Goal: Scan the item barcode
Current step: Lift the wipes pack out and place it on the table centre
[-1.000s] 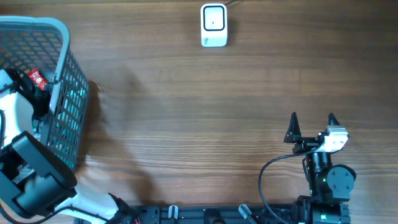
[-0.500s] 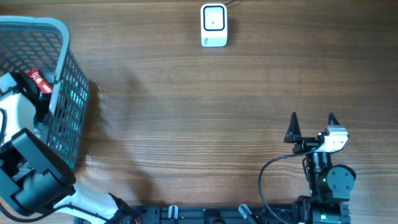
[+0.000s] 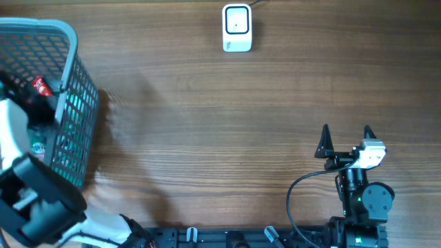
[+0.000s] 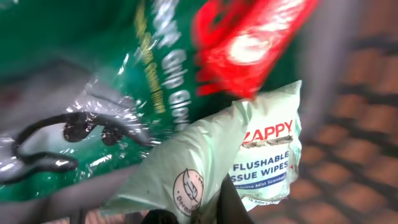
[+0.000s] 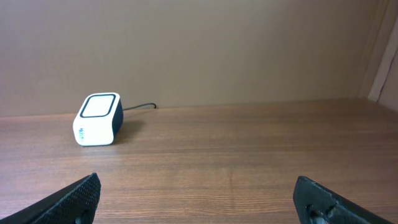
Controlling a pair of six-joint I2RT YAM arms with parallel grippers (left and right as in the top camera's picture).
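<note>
The left gripper (image 4: 216, 208) has closed from wide open and now pinches the wipes pack (image 4: 199, 155). The left arm (image 3: 10, 134), reaching into the basket (image 3: 69, 31), has risen slightly.

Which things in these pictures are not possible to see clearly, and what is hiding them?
- Barcode: none shows on the flushable wipes pack in the left wrist view; only its labelled front faces the camera.
- Green bag, left wrist: blurred, its name only partly readable.
- Left gripper: fingers cut off by the bottom edge, so a grip on the pack is unclear; overhead, the basket and arm cover it.

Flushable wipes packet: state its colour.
The plastic wipes packet is pale mint green; best in left wrist view.
</note>
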